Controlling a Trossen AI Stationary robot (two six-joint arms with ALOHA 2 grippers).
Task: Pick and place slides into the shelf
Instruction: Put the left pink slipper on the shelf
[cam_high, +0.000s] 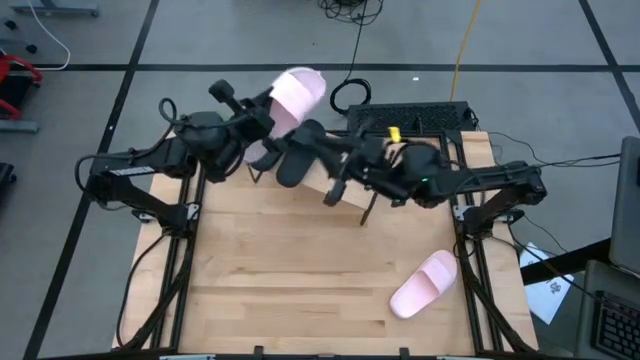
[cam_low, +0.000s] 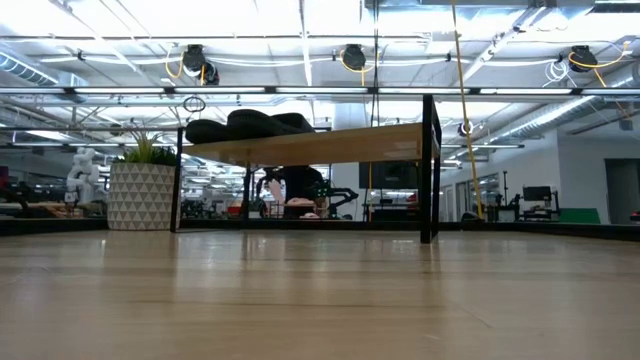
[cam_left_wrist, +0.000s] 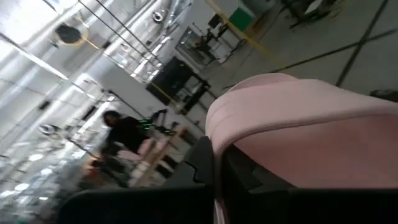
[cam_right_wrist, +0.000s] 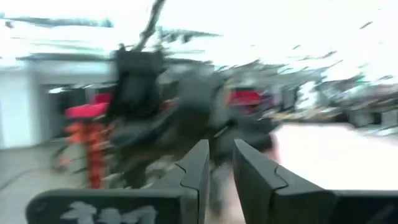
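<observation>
One pink slide (cam_high: 297, 95) is up in the air past the far edge of the worktop (cam_high: 290, 270), toward its left side, sole and wide strap both pale pink and smooth. The left gripper (cam_high: 268, 112) grips it: in the left wrist view the slide (cam_left_wrist: 298, 130) fills the right part of the frame, with one dark finger (cam_left_wrist: 200, 163) pressed against the edge of the strap.

The second pink slide (cam_high: 424, 283) lies flat on the worktop near the right edge, toward the near right corner, set at a slant and well apart from both arms.

The black slides are on the shelf (cam_high: 345, 190), a light-wood board at the far edge of the worktop. From above one black slide (cam_high: 296, 160) shows at the shelf's left end, just below the raised pink one. In the low view the shelf (cam_low: 330, 145) stands on thin black legs, and matte black slides (cam_low: 250, 126) sit on its left half; how many cannot be told there.

The right gripper (cam_high: 335, 190) is over the shelf, just right of the black slide. In the right wrist view its two fingers (cam_right_wrist: 199, 171) stand nearly closed, a narrow gap between them and nothing in it; the scene beyond them is smeared.
</observation>
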